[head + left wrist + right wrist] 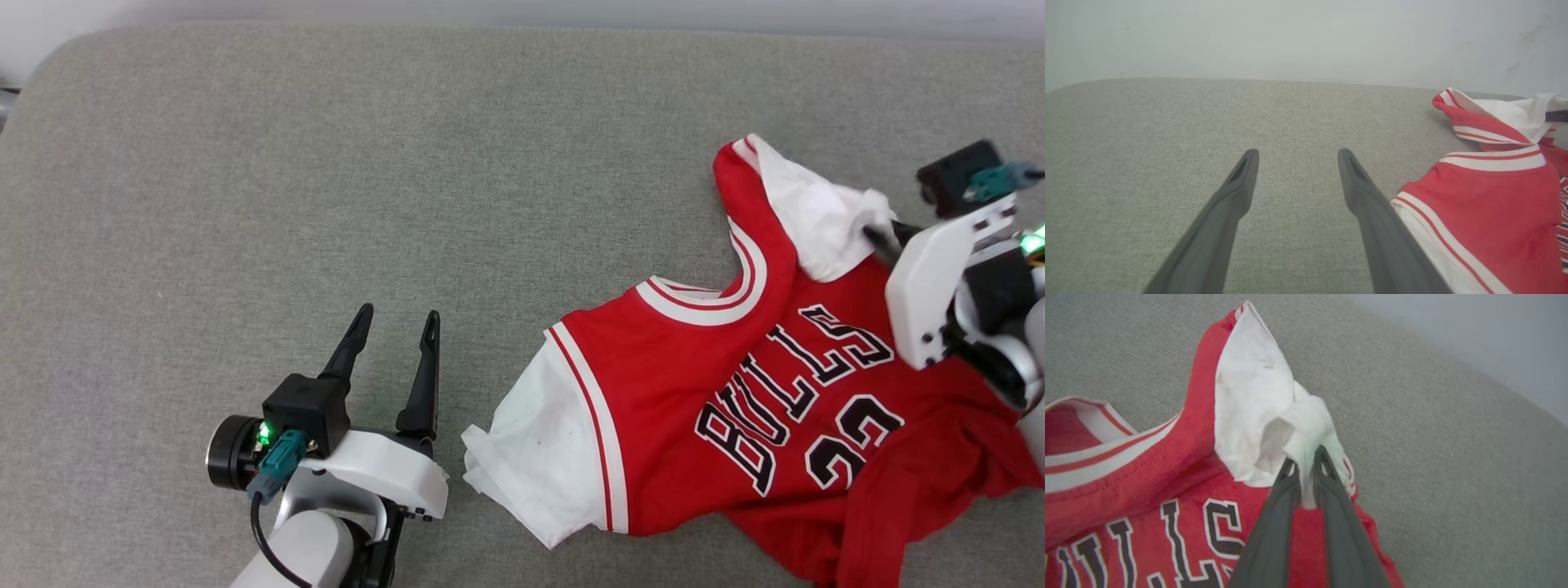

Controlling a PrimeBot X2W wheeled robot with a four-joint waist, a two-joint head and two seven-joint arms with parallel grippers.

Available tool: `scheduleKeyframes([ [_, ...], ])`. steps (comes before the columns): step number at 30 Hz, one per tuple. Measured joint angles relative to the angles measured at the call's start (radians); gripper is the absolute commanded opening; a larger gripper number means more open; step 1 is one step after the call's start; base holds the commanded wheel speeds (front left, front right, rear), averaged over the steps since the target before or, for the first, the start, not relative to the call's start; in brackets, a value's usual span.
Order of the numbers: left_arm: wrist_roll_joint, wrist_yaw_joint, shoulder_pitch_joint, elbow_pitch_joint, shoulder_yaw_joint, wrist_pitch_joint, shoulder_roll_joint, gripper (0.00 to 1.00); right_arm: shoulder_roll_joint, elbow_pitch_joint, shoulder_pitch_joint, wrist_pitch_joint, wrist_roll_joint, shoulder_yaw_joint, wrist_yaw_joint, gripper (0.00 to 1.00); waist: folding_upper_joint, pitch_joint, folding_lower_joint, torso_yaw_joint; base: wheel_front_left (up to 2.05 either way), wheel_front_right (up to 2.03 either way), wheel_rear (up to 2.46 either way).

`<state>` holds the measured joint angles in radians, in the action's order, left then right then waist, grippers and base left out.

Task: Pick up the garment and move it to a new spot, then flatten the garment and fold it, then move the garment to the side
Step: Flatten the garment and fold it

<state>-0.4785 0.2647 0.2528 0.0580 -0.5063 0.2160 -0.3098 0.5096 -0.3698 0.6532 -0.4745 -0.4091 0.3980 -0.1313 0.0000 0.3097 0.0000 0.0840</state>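
The right gripper [1305,456] has its two long dark fingers pinched almost together on a bunched fold of the white sleeve end [1253,388], so it has hold of the soft, bright red jersey shirt [694,392] by that sleeve. The cloth rises into a crumpled peak just beyond its fingertips, and a red shoulder strip runs up the side of the peak. Below and to the left of this gripper the shirt spreads over the flat grey woven fabric surface [326,163], chest up, with the red-and-white striped neck trim [718,306] and the black-and-white chest lettering [784,384] in sight. The lower red part lies rumpled under the gripper's wrist. The left gripper [398,314] is spread wide, its fingers well apart and holding nothing, poised over bare grey fabric. The shirt's other white sleeve [539,457] lies just to the right of this gripper, close beside its right finger in the left wrist view; whether they touch cannot be told. Ahead of the left fingertips the surface ends at a pale wall [1290,36].
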Motion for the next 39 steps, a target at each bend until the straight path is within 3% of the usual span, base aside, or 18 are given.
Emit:
scheduleKeyframes([
  [4,-0.001,-0.001,0.004,0.007,0.0,0.007,0.003,1.0,0.002,-0.053,0.04,0.031,-0.014,-0.063,0.0,0.0,0.0,0.008,0.0,0.004,0.0,0.0,0.0],
  [12,-0.001,-0.006,0.019,0.014,-0.003,0.013,0.006,1.0,-0.012,-0.255,0.06,0.064,-0.069,-0.355,0.0,0.0,0.0,0.031,0.0,0.01,0.0,0.0,0.0],
  [16,-0.001,-0.007,0.021,0.021,-0.004,0.016,0.007,1.0,-0.04,-0.349,0.017,0.071,-0.105,-0.447,0.0,0.0,0.0,0.039,0.0,0.008,0.0,0.0,0.0],
  [17,-0.001,-0.007,0.022,0.023,-0.004,0.016,0.007,1.0,-0.046,-0.368,0.006,0.076,-0.103,-0.461,0.0,0.27,0.0,0.041,0.0,0.006,0.0,0.0,0.0],
  [19,-0.001,-0.007,0.024,0.026,-0.004,0.017,0.007,1.0,-0.067,-0.393,-0.005,0.097,-0.126,-0.495,0.0,1.0,0.0,0.041,0.0,0.002,0.0,0.0,0.0],
  [26,-0.003,-0.003,0.026,0.036,0.001,0.021,0.002,1.0,-0.114,-0.366,-0.08,0.262,-0.137,-0.497,0.0,1.0,0.0,0.011,0.0,-0.015,0.0,0.0,0.0],
  [35,-0.019,0.022,-0.033,0.038,0.017,0.02,-0.022,1.0,-0.138,-0.244,-0.245,0.533,-0.004,-0.478,0.0,1.0,0.0,-0.086,0.0,-0.048,0.0,0.0,0.0],
  [39,-0.028,0.027,-0.07,0.037,0.02,0.011,-0.031,1.0,-0.177,-0.166,-0.332,0.606,0.064,-0.493,0.0,1.0,0.0,-0.143,0.0,-0.061,0.0,0.0,0.0],
])
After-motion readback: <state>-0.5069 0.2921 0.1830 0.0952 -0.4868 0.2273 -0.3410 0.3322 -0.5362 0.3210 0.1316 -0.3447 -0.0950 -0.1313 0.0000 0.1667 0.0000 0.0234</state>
